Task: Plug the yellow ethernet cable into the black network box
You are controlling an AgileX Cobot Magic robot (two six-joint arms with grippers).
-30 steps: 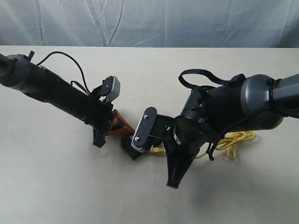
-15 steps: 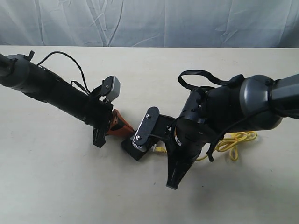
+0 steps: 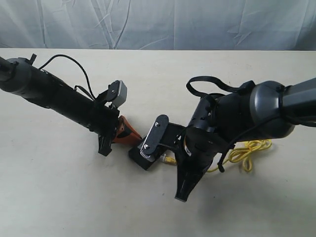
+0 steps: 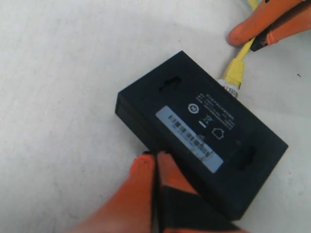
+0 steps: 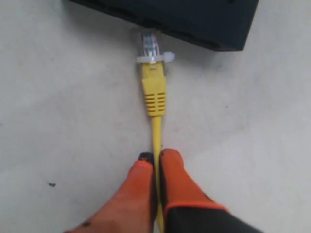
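The black network box looks matt plastic, its label papery; the yellow ethernet cable smooth.

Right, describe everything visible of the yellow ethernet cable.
The yellow ethernet cable is a thin bright yellow cord ending in a ribbed yellow boot and a clear plastic plug. The plug's tip meets the side of the black network box, most of it outside; whether it has entered a port cannot be told. The right pincer is shut on the cord just behind the boot. Its far part lies in a loose looped bundle on the table.
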